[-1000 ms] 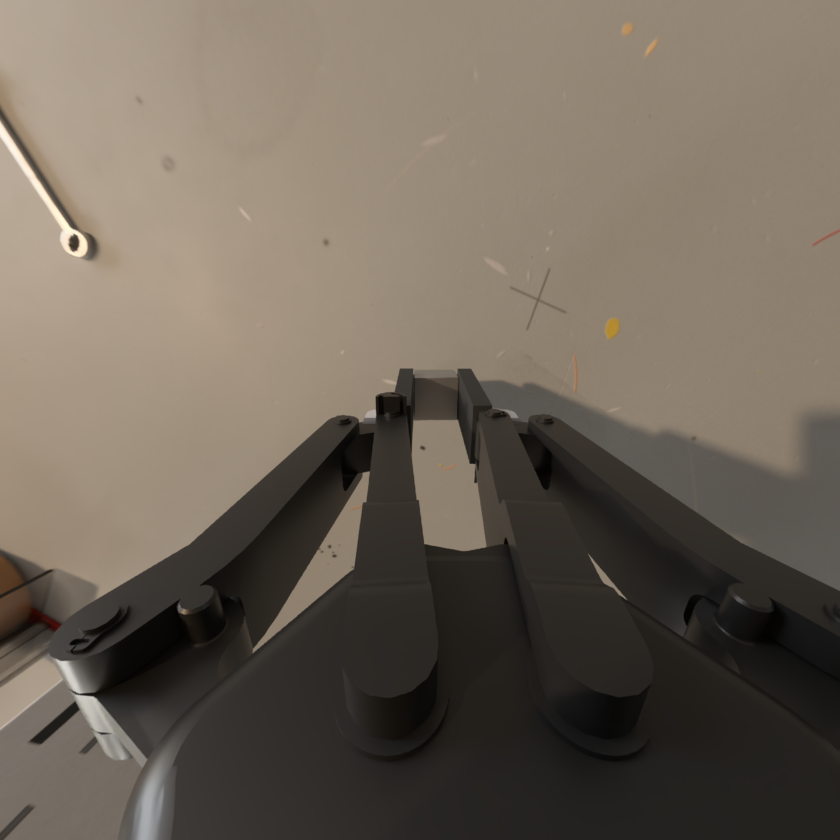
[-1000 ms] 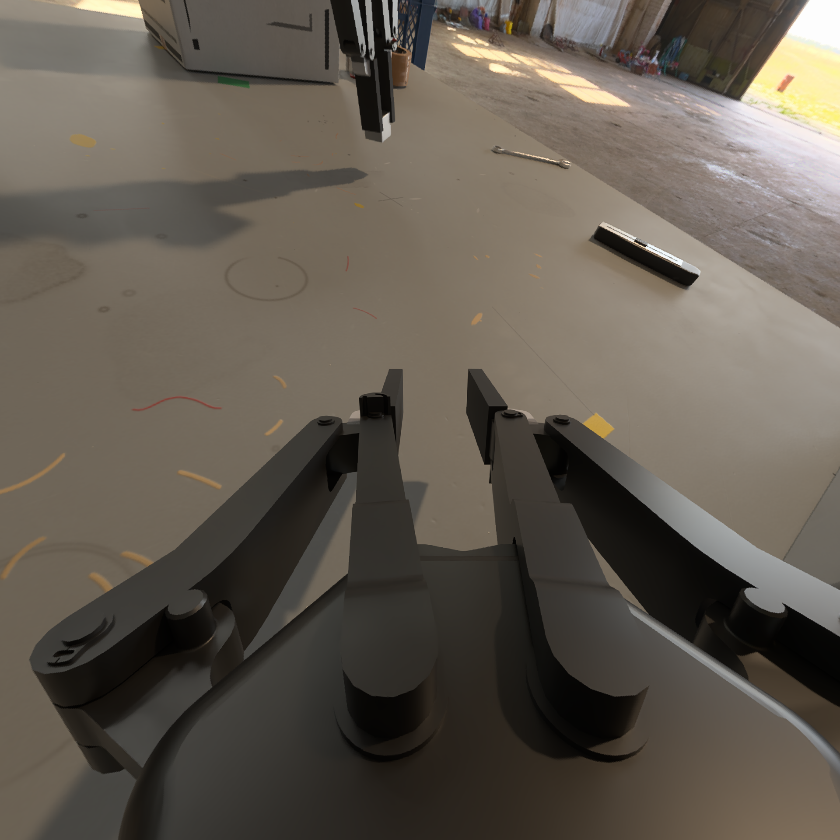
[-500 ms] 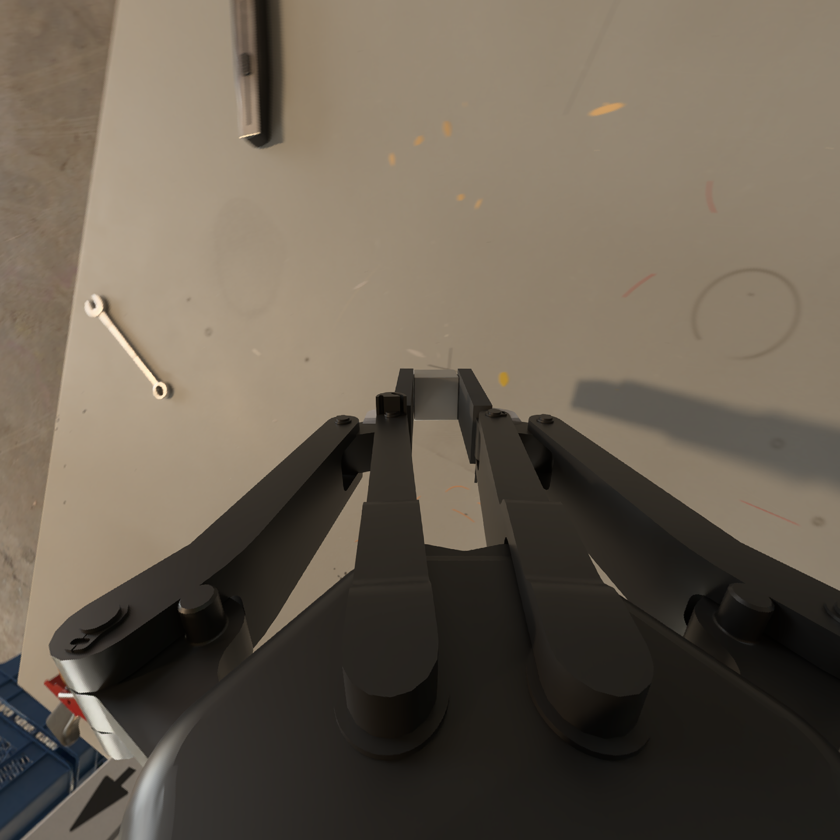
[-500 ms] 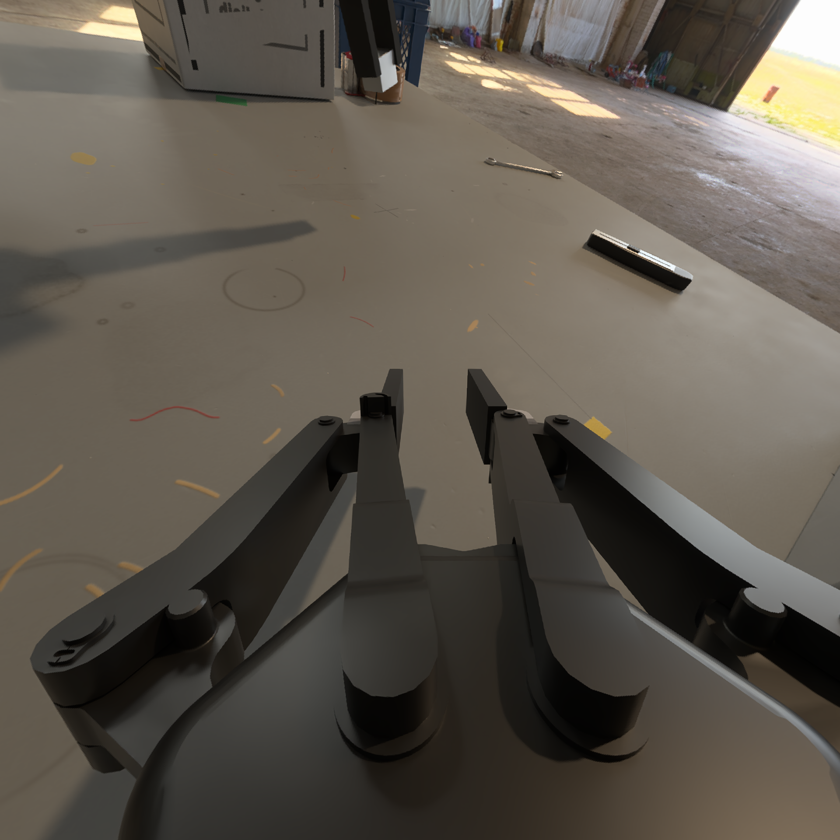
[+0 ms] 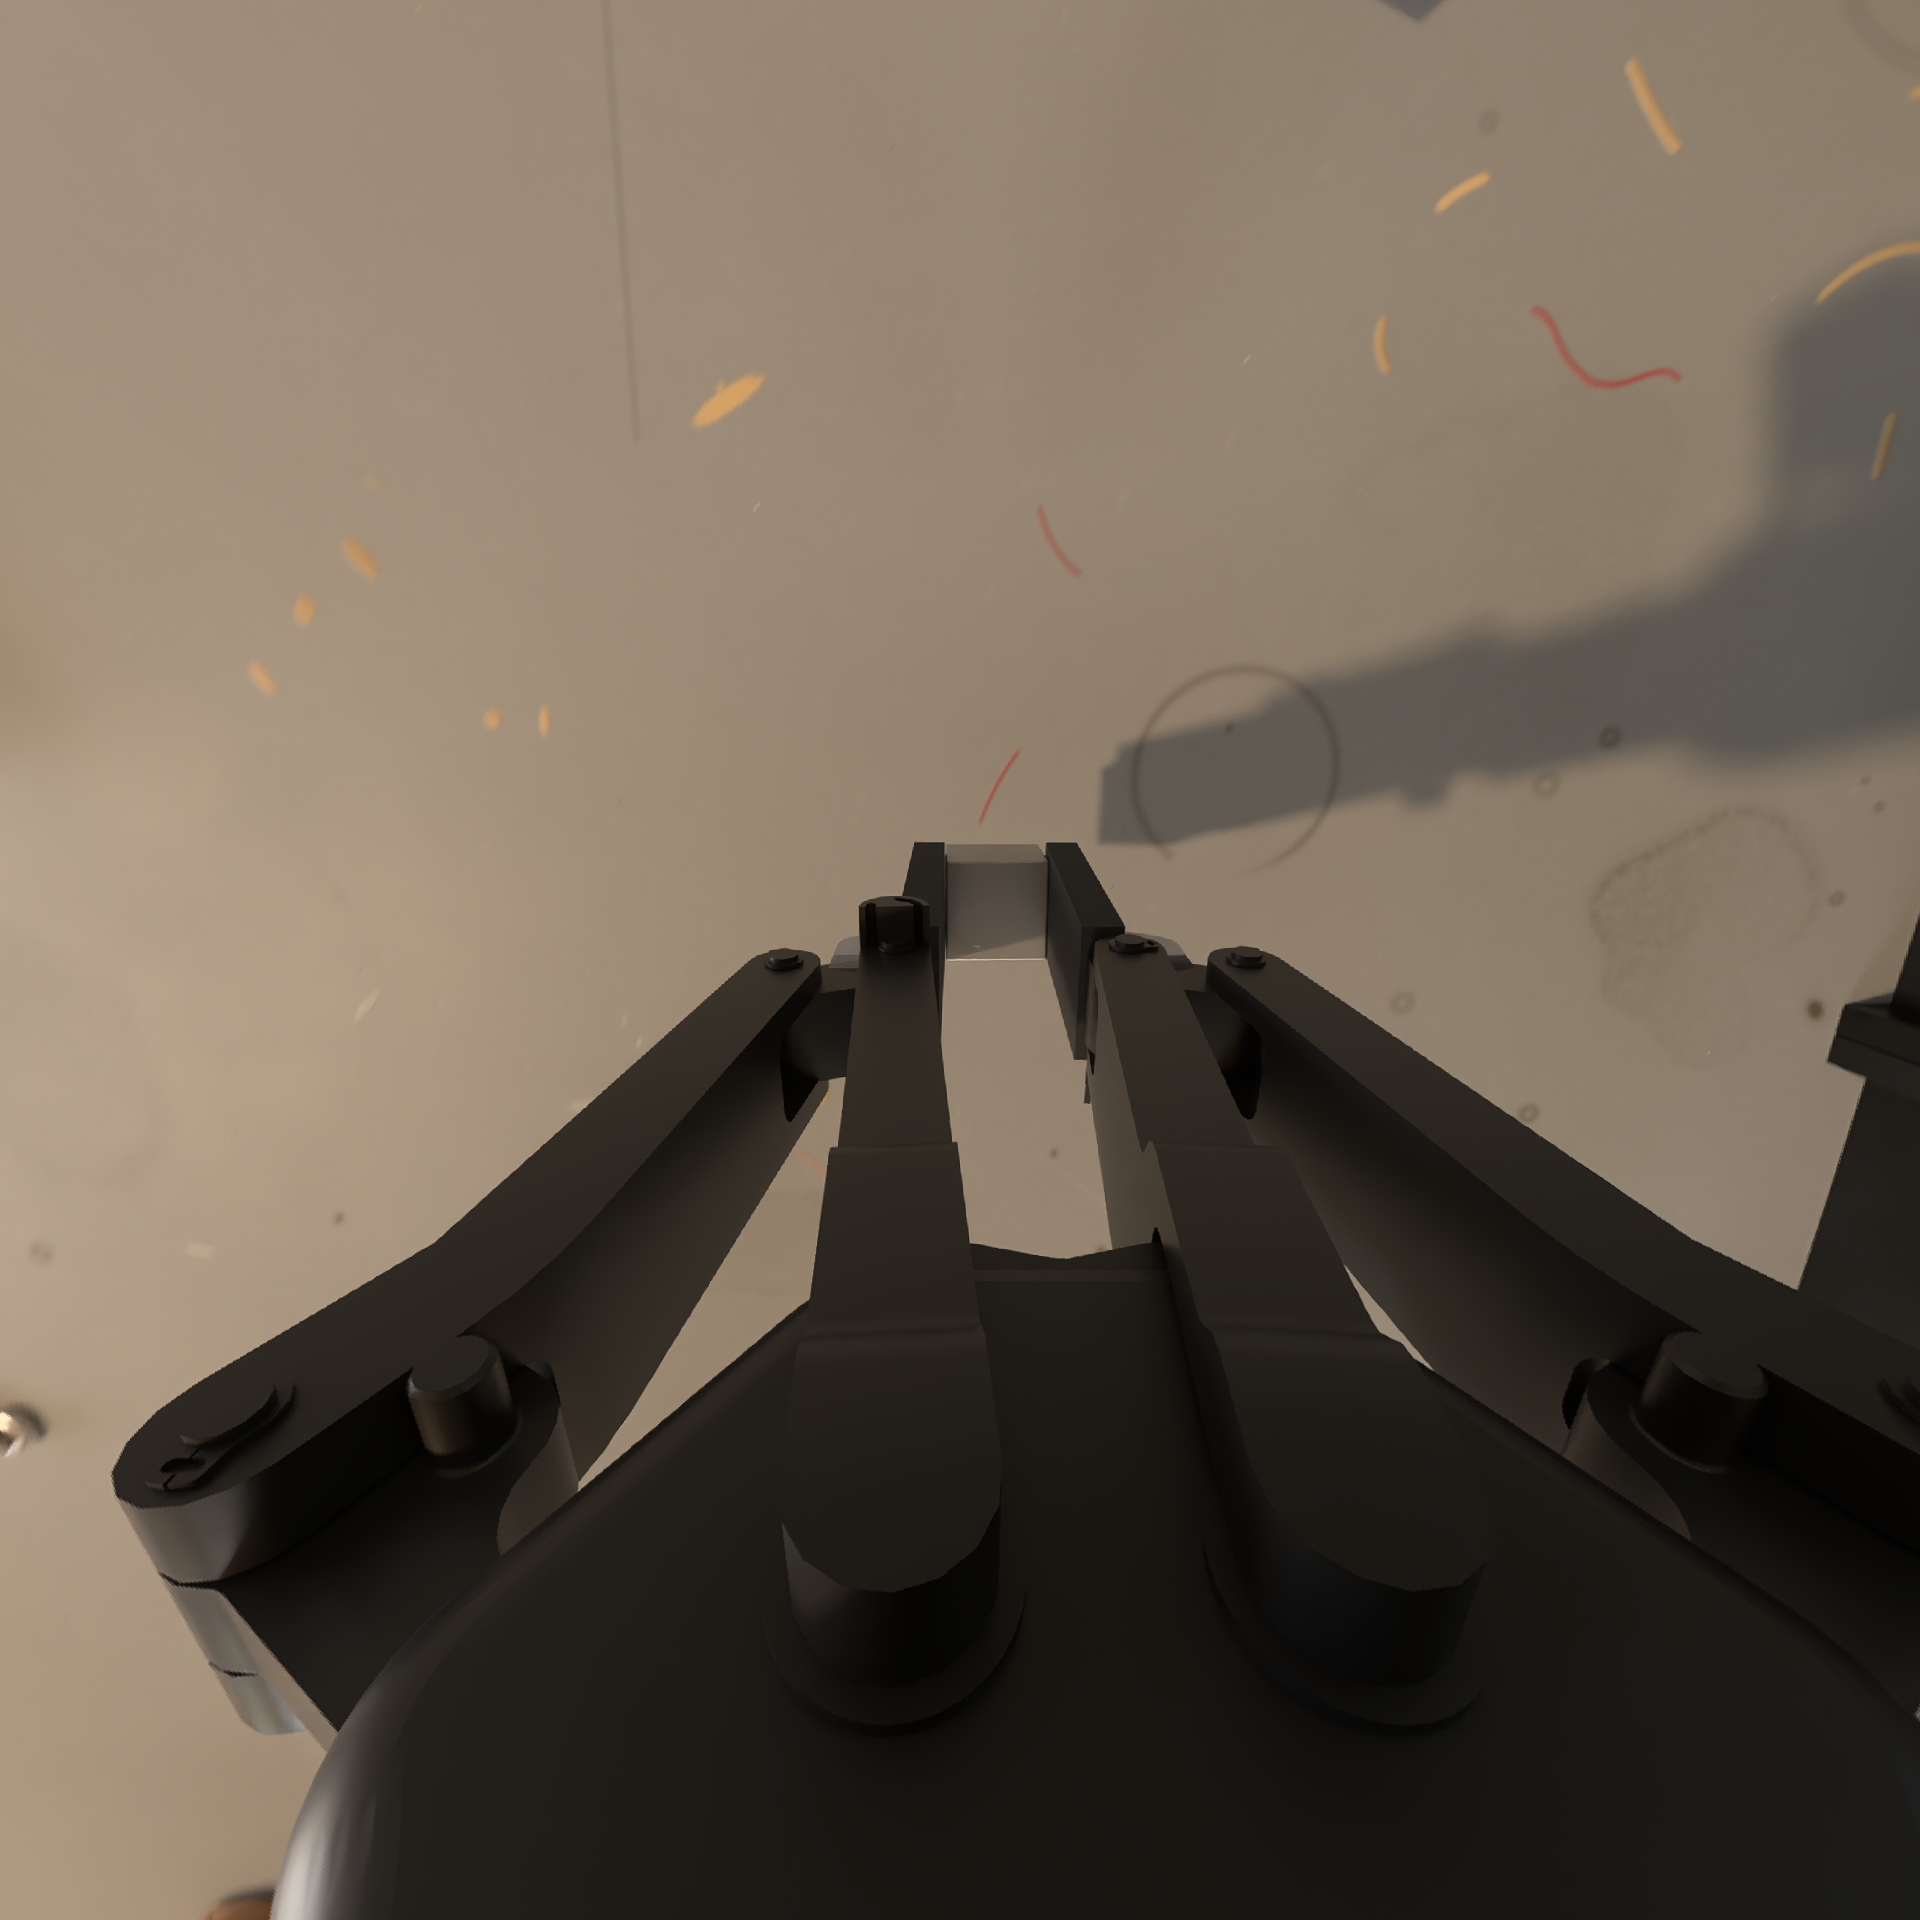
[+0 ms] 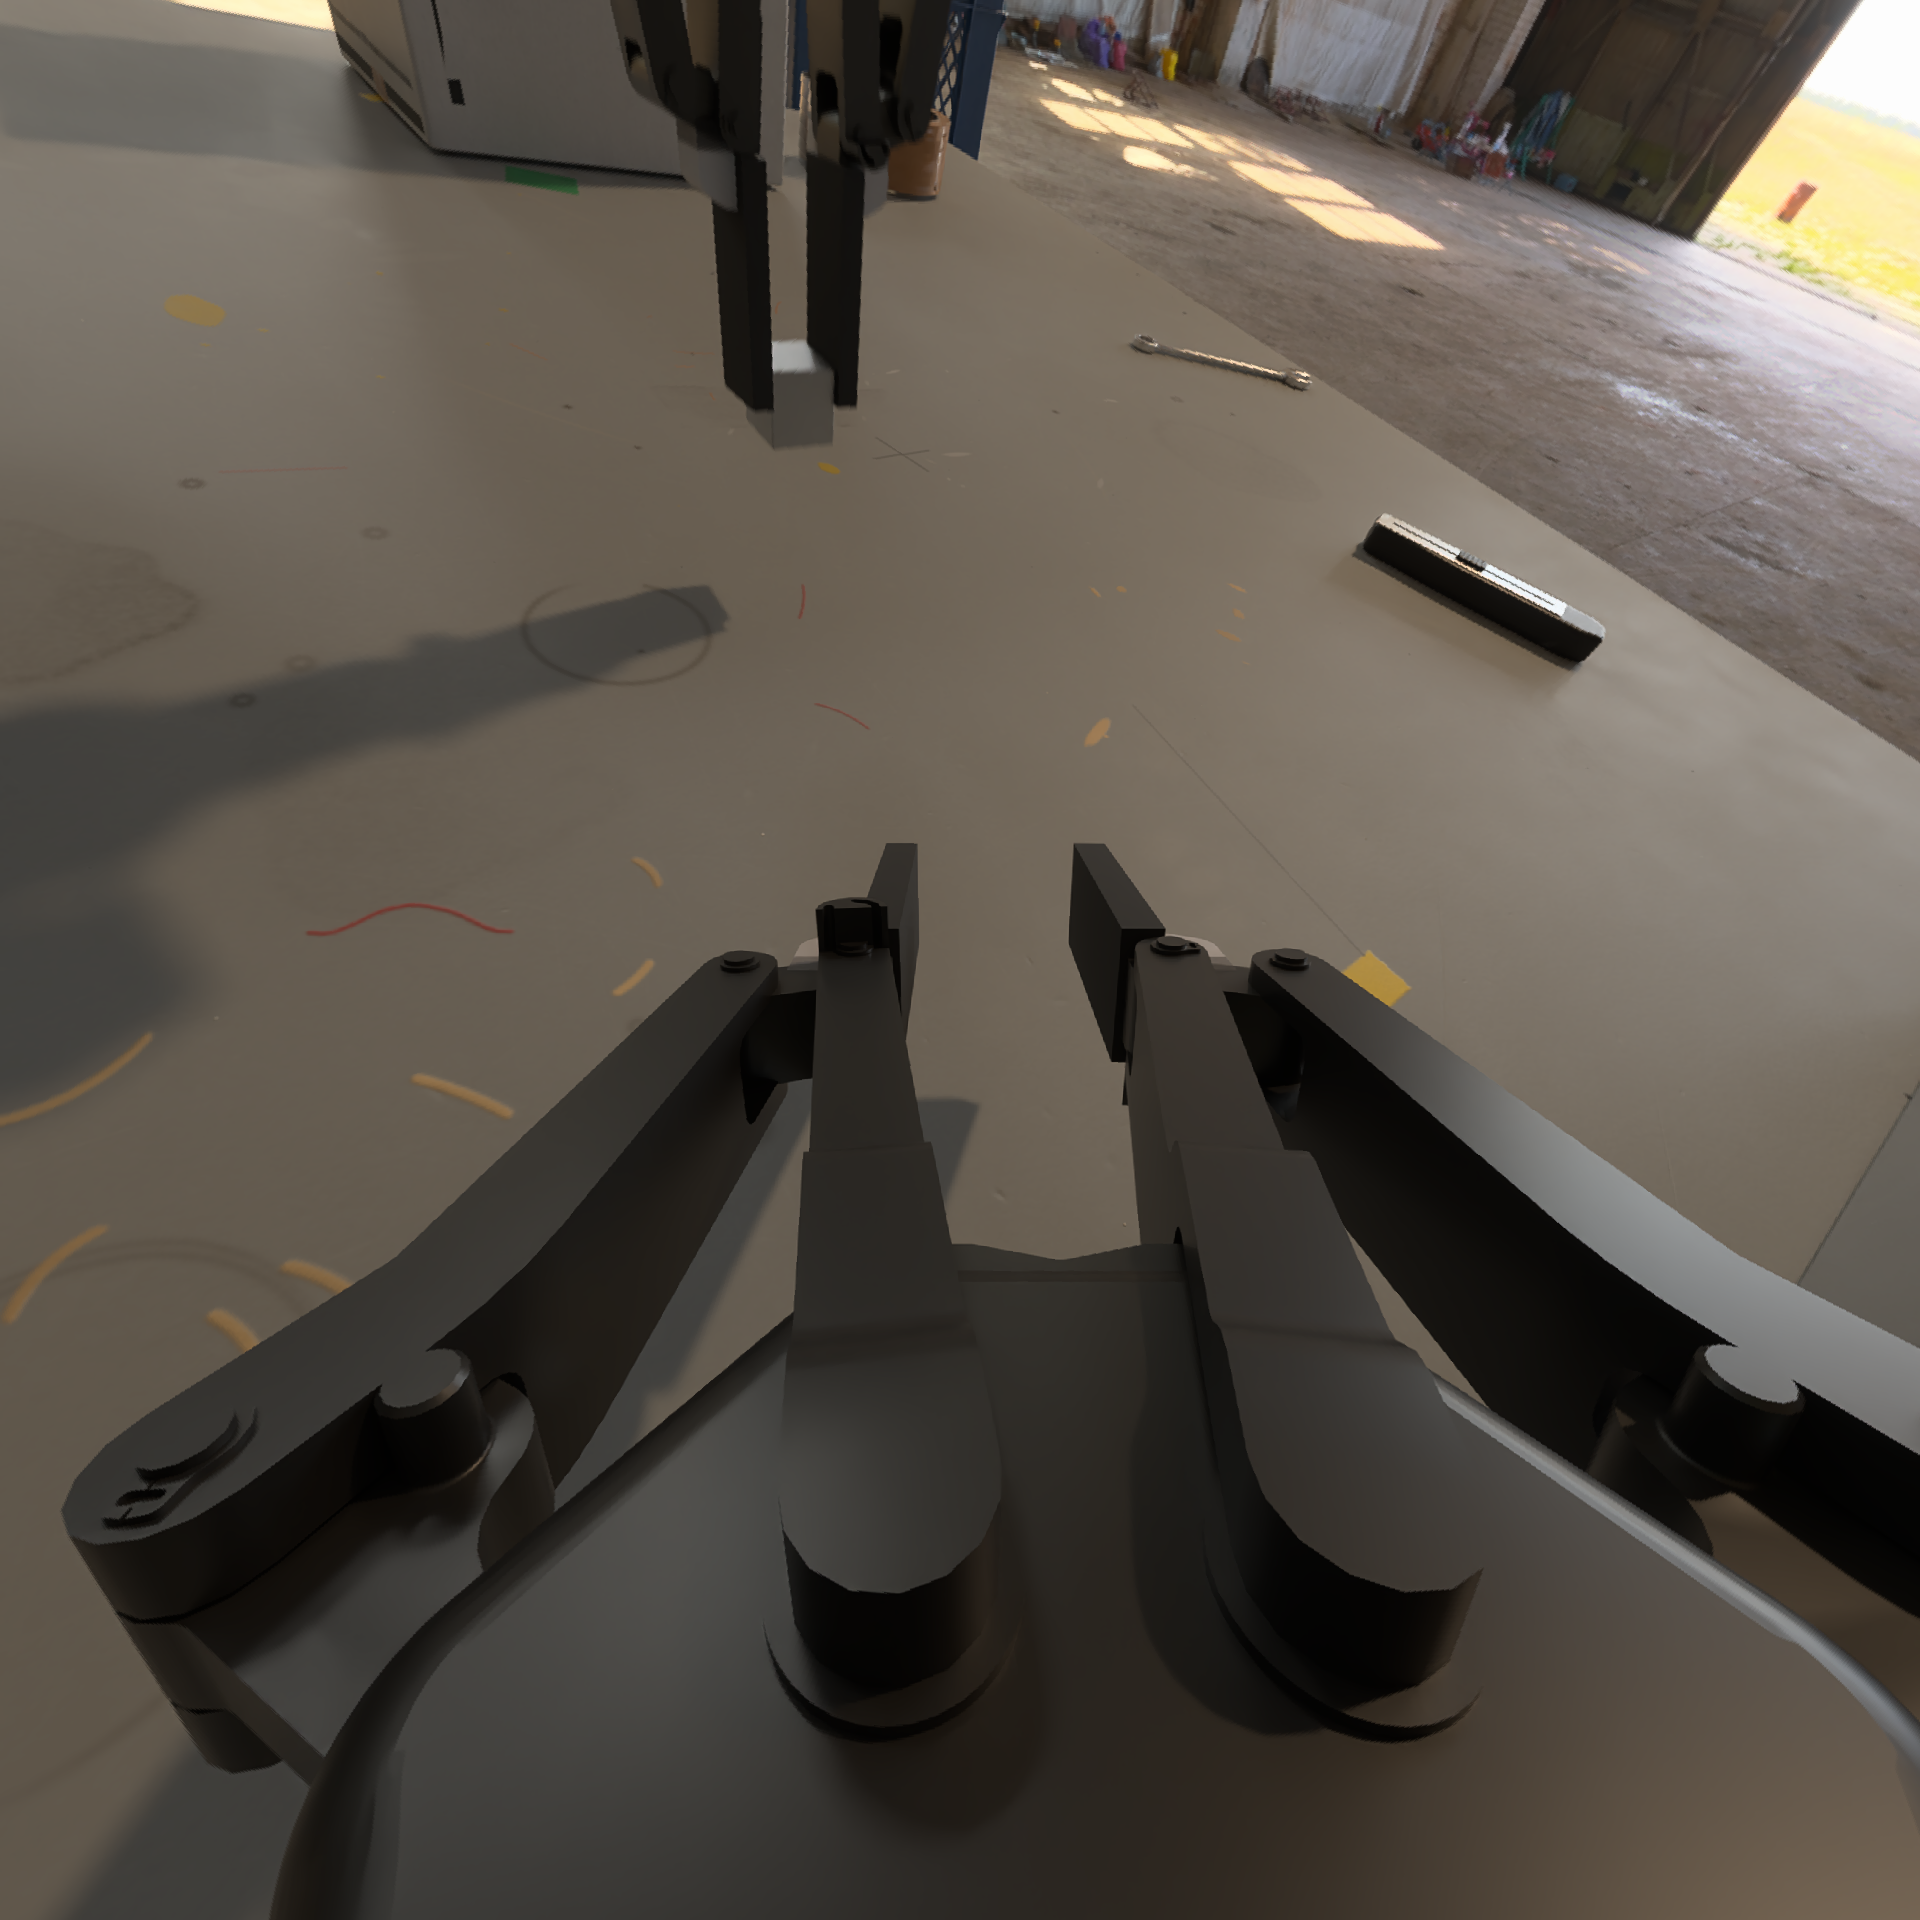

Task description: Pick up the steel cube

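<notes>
The steel cube [image 5: 993, 900] is small and grey, and my left gripper [image 5: 995, 883] is shut on it between the fingertips, held well above the beige table [image 5: 520, 312]. In the right wrist view the same cube [image 6: 800, 400] hangs in the left gripper [image 6: 795, 379] in the air at the far middle, its shadow on the table below. My right gripper [image 6: 994, 894] hovers low over the near part of the table [image 6: 1351, 831], jaws apart with nothing between them.
A silver wrench [image 6: 1221, 361] and a black bar-shaped tool [image 6: 1484, 588] lie at the far right near the table edge. A white cabinet [image 6: 520, 73] stands at the far end. Part of a dark arm [image 5: 1870, 1091] shows at the right edge of the left wrist view.
The left gripper has swung with the cube over a different part of the table, toward the right gripper. The bar tool left its view, and only one end of the wrench still shows. The right gripper stayed put.
</notes>
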You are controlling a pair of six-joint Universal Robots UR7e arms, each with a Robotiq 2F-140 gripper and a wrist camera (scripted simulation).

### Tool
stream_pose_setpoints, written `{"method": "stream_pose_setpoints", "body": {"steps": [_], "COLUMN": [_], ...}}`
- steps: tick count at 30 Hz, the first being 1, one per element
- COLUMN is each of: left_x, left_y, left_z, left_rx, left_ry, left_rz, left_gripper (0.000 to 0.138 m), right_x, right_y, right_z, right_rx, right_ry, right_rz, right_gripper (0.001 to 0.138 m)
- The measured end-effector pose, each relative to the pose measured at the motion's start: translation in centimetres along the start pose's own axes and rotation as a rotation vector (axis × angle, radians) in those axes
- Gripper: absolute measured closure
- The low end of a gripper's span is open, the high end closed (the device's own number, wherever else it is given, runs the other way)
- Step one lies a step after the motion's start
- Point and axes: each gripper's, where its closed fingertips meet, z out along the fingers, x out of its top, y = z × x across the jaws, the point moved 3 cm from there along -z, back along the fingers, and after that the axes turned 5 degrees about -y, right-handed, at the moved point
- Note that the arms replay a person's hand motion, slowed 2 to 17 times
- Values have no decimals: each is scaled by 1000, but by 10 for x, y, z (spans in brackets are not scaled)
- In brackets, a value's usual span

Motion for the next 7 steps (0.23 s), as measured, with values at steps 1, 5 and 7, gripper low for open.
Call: {"method": "stream_pose_setpoints", "body": {"steps": [1,5,7], "left_x": [7,34,46], "left_y": [3,12,14], "left_z": [5,22,28], "left_rx": [-12,-47,-48], "left_ry": [7,33,46], "left_rz": [13,62,87], "left_gripper": [113,113,113], "right_x": [0,-1,-1], "right_y": [-1,-3,-4], "right_z": [0,0,1], "right_rx": [1,11,17], "right_ry": [-1,-8,-11], "right_rz": [-3,-10,-10], "right_gripper": [99,98,98]}}
